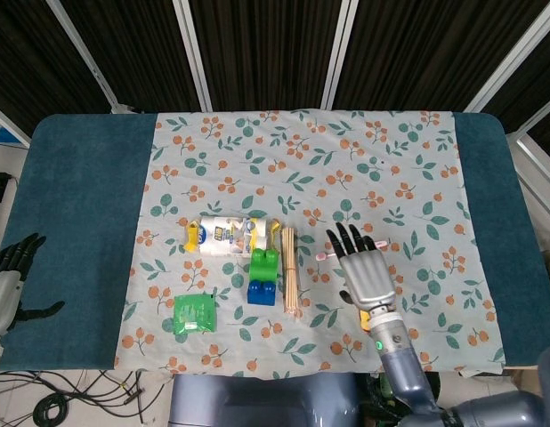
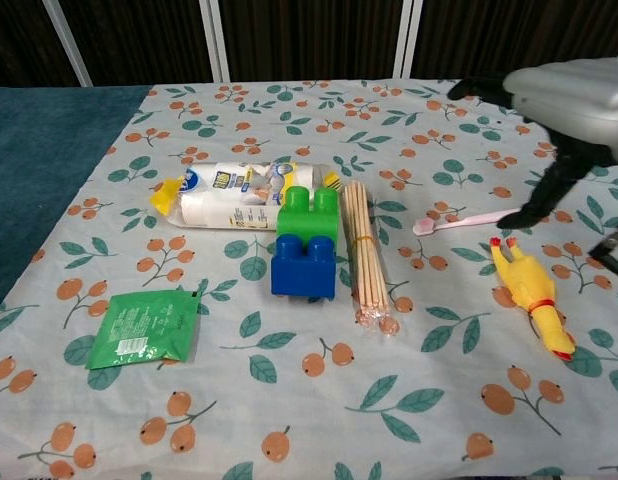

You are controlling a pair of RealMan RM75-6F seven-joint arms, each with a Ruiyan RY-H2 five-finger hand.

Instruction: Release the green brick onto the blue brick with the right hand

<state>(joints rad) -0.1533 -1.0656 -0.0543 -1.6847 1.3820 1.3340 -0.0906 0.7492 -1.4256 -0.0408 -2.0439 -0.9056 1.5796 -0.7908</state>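
Now released: green brick (image 1: pixel 264 262) seated against blue brick (image 1: pixel 261 291), well left of the right hand (image 1: pixel 364 274).
Fingers spread wide, holding nothing, the hand hovers above the toothbrush (image 2: pixel 467 219) and rubber chicken (image 2: pixel 529 293), leaving the stack free-standing; left hand (image 1: pixel 10 271) rests idle, fingers apart.

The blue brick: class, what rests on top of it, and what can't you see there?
The green brick sits on the blue brick, toward its far side. The blue brick's near studs show; where the two meet is covered.
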